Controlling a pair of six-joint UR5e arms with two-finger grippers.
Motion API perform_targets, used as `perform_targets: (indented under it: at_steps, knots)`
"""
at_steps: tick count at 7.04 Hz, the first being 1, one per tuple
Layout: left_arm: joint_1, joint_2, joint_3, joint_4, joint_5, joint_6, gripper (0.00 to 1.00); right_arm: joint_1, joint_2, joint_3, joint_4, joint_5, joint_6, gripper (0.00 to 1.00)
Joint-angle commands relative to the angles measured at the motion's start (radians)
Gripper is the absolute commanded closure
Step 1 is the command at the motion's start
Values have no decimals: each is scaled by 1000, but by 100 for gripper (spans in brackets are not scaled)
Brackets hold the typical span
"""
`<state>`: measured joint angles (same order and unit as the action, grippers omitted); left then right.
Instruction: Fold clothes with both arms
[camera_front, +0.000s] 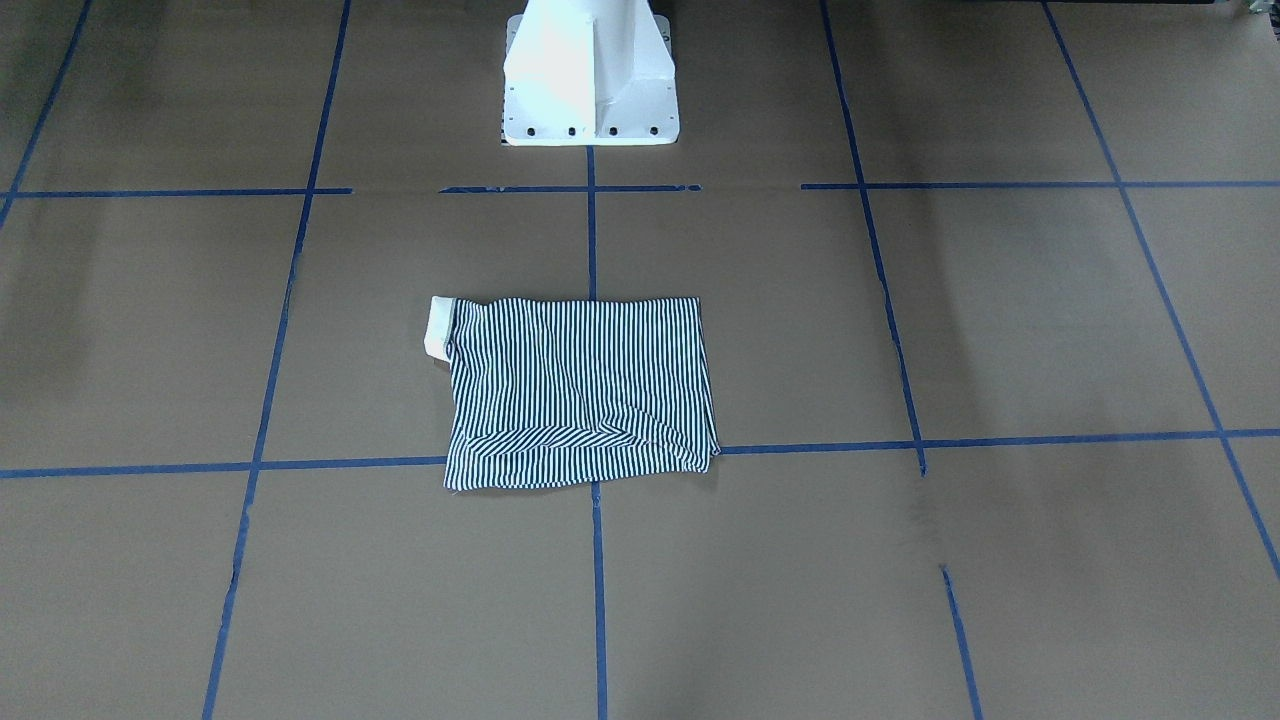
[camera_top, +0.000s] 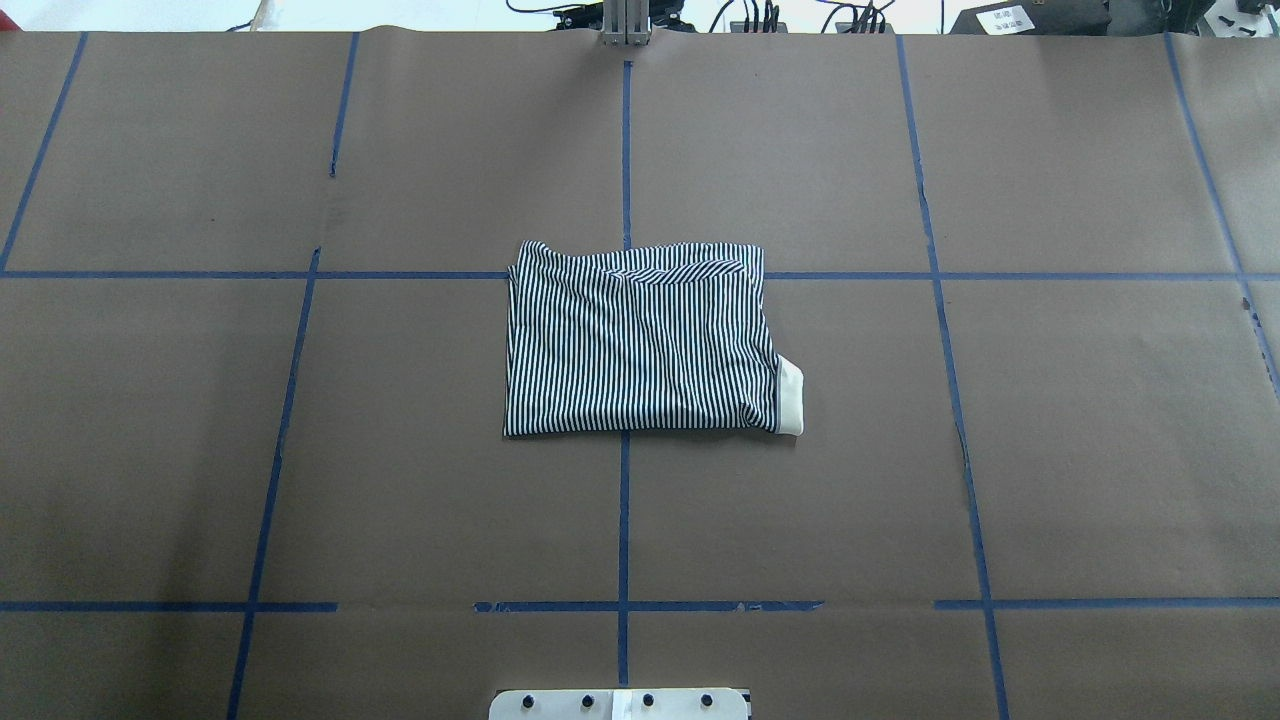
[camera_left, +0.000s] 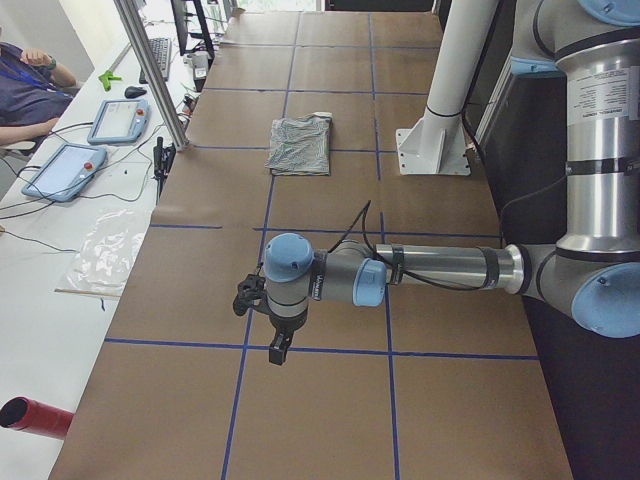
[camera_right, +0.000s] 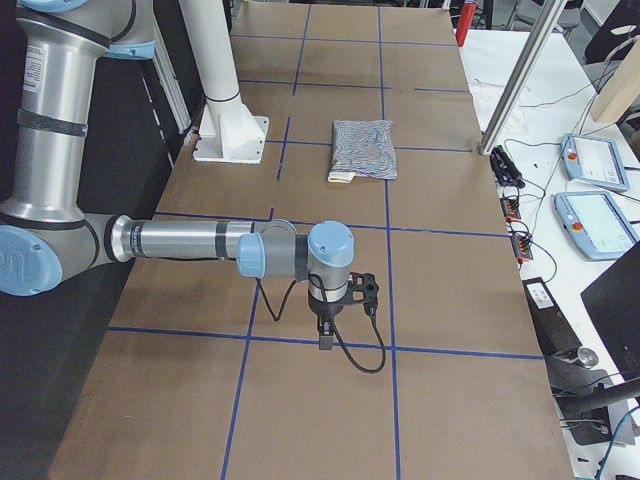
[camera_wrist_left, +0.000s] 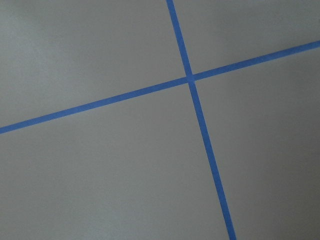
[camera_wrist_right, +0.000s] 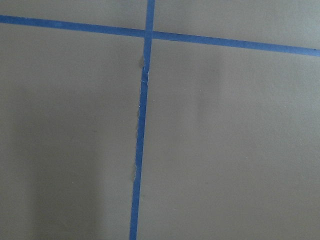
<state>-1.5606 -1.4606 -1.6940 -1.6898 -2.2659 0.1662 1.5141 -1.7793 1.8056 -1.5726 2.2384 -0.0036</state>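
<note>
Over the brown table (camera_top: 200, 450), the left arm (camera_left: 440, 268) and right arm (camera_right: 190, 242) hang well apart from the polo shirt (camera_top: 635, 345), which lies folded at the overhead frame's centre. It looks light and limp, I'd say, so pinch it at the corners. How far open the left gripper (camera_left: 278, 350) and right gripper (camera_right: 326, 338) are, I cannot tell; neither holds cloth.

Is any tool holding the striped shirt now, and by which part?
No, nothing is held. The folded shirt lies free on the table, and the left tool and the right tool hang far from it.
</note>
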Motion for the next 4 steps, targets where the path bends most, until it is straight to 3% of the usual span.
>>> perform_targets:
  at_steps: [1,4]
  knots:
    - [1,-6,4,-4,6,4,0,0,0,-3,0,3,1,0]
    - [1,-4,1,-2,6,3,0,0,0,-11,0,4,1,0]
